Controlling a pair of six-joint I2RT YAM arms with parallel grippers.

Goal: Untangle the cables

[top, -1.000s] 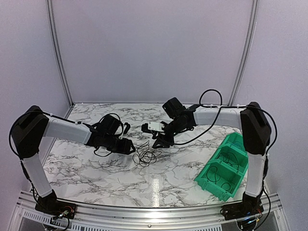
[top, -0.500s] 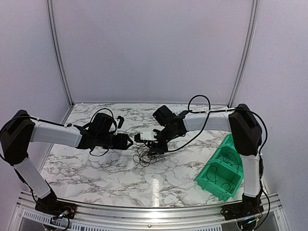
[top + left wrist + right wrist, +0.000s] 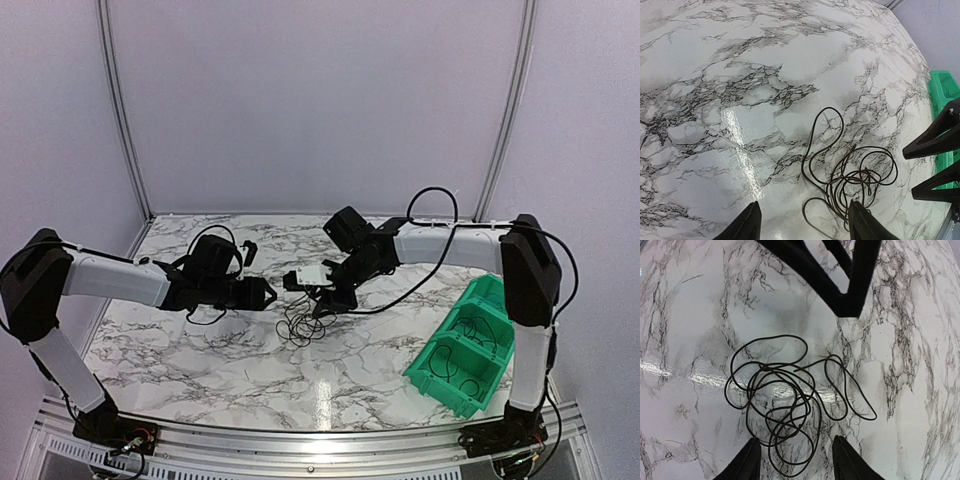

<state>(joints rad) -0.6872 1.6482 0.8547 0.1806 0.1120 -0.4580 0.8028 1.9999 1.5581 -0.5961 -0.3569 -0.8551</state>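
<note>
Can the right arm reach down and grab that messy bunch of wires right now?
Probably yes. The right end effector is open and close to the wires, which lie loose on the table with nothing covering them. The left end effector sits nearby but off to the side.

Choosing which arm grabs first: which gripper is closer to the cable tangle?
The right gripper: its tips hang over the edge of the cables, while the left gripper sits off to the side.

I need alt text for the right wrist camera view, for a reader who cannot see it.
A loose tangle of thin black cables lies on the marble table, between the open right gripper below and the left arm's black fingers above.
</note>
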